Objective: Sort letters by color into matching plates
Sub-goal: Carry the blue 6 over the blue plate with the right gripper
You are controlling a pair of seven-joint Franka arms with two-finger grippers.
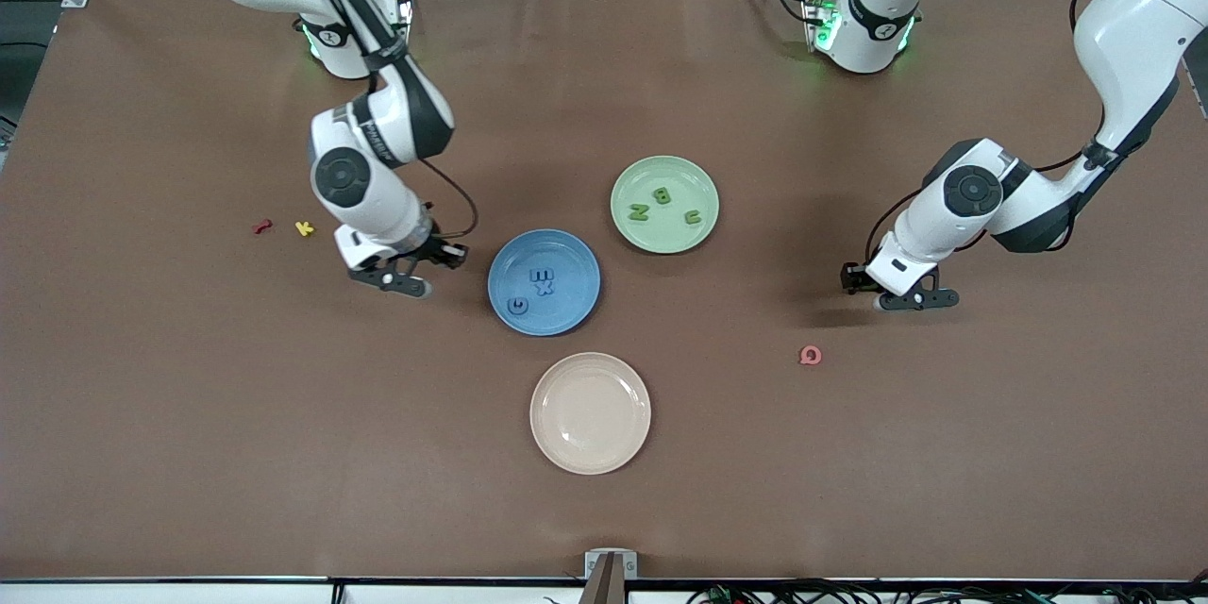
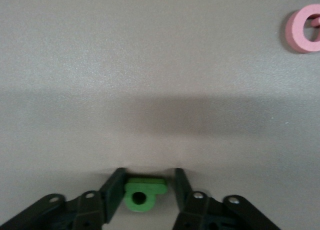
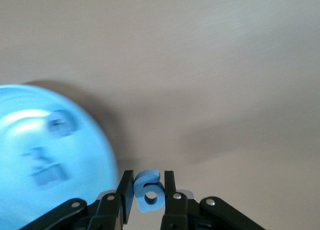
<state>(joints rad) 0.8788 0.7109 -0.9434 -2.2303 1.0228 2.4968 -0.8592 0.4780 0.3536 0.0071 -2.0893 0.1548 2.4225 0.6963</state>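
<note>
Only in my wrist views: left tool (image 2: 145, 190) closing around a green foam letter (image 2: 144, 194), right tool (image 3: 148, 190) gripping a blue foam digit (image 3: 148, 191).

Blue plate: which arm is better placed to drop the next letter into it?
The right arm. Its hand holds a blue letter beside the blue plate; the left hand is around a green letter on the table, farther away.

light: even, overhead | shadows: soft under arms | blur: blue plate (image 3: 50, 155) smeared in right wrist view
</note>
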